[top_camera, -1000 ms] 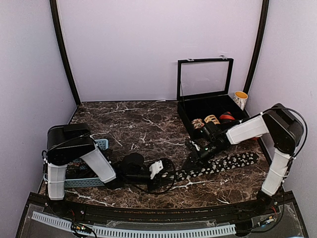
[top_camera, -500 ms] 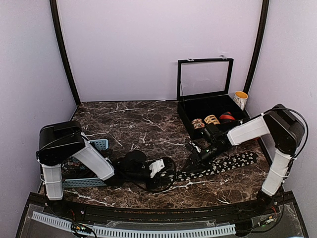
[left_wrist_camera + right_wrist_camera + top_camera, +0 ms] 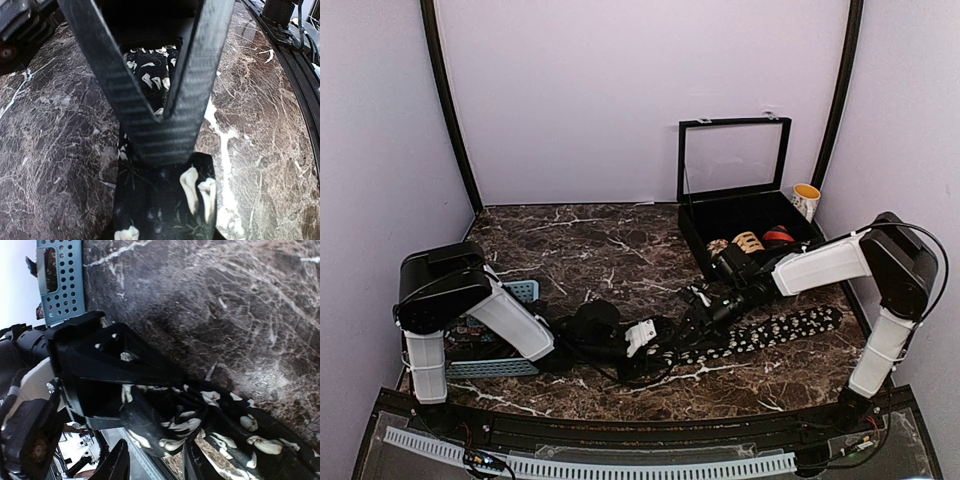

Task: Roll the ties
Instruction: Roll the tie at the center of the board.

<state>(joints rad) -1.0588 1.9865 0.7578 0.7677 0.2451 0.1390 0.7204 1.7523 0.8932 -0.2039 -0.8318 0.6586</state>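
Observation:
A black tie with a white print (image 3: 775, 329) lies flat across the marble, running right from the middle. Its left end is bunched into a loose fold (image 3: 200, 415). My left gripper (image 3: 660, 348) is low over that end. In the left wrist view its fingers (image 3: 205, 65) meet in a V, shut on the tie (image 3: 165, 200). My right gripper (image 3: 692, 322) faces it from the right, open (image 3: 155, 465), with the fold just past its tips. Rolled ties, tan-patterned (image 3: 748, 240) and red (image 3: 778, 236), sit in the case.
The black glass-lidded case (image 3: 692, 238) stands open at the back right with a yellow-rimmed mug (image 3: 806, 200) beside it. A blue slotted basket (image 3: 490, 366) lies under my left arm by the left wall. A rail runs along the near edge (image 3: 620, 467).
My right gripper has moved left along the tie toward the left gripper, and its jaws have spread apart. The left arm has pushed slightly right, still holding the tie end.

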